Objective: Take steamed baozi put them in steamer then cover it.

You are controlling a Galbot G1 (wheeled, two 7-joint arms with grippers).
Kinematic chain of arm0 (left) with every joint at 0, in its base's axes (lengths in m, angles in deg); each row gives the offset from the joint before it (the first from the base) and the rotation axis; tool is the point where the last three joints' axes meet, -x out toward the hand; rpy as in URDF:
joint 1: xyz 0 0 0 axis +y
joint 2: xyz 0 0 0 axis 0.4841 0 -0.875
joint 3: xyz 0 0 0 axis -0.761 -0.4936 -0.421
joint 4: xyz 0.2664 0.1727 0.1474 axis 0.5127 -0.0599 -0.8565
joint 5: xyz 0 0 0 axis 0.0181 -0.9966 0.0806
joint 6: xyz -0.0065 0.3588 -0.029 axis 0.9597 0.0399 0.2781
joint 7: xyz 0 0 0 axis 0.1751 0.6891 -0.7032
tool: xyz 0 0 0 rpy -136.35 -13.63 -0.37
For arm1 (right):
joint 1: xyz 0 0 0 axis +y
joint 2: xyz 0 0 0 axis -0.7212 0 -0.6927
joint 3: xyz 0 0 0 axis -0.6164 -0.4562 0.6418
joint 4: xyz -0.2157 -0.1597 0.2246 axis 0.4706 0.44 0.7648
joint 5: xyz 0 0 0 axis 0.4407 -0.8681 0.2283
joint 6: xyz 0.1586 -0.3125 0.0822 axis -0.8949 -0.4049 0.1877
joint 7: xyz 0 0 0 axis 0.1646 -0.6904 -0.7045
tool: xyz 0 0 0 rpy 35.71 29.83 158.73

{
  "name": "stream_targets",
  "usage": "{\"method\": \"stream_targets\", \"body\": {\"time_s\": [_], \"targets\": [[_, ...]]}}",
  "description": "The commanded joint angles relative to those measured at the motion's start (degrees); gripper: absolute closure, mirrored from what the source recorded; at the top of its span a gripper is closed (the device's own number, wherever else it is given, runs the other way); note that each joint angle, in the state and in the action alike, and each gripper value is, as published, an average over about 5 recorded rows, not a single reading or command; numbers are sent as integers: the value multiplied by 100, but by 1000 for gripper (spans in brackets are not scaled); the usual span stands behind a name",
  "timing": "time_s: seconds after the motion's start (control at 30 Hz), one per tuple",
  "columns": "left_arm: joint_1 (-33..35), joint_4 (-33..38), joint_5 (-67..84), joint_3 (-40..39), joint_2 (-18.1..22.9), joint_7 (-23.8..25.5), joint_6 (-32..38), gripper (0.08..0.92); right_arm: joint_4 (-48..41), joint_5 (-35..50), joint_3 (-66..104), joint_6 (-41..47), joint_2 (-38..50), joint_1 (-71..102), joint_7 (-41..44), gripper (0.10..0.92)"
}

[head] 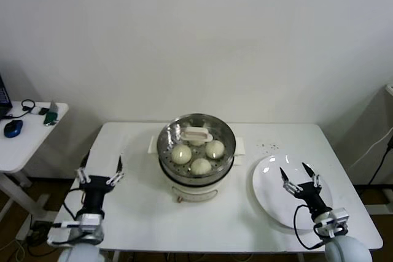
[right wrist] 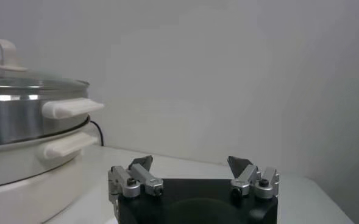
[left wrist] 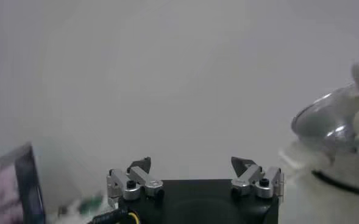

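The steel steamer [head: 166,151] sits on its cream pot base at the table's middle. Three baozi show clearly inside it [head: 181,154], [head: 214,149], [head: 201,165]; a fourth is mostly hidden under the handle. The glass cover [head: 226,133] with its pale oblong handle [head: 197,134] rests on the steamer. The cover also shows in the right wrist view [right wrist: 27,78] and the left wrist view [left wrist: 325,119]. My left gripper [head: 98,173] is open and empty at the table's left front edge. My right gripper [head: 299,176] is open and empty above the white plate.
An empty white plate [head: 270,176] lies at the table's right front. A few dark specks [head: 268,146] lie behind it. A side table [head: 18,142] at far left holds a blue mouse [head: 12,128] and small items.
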Motion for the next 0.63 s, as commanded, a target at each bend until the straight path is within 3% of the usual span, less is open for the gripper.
{"method": "stream_targets", "body": {"time_s": [0.03,0.63], "targets": [[502,-818,1426,675,440,444,1100,177,35,27,-24,-216,-29,67,53,203],[406,-642,1416,745,460,562,1105,177,31,-176,-4,-302,-189,95,40,203]]}}
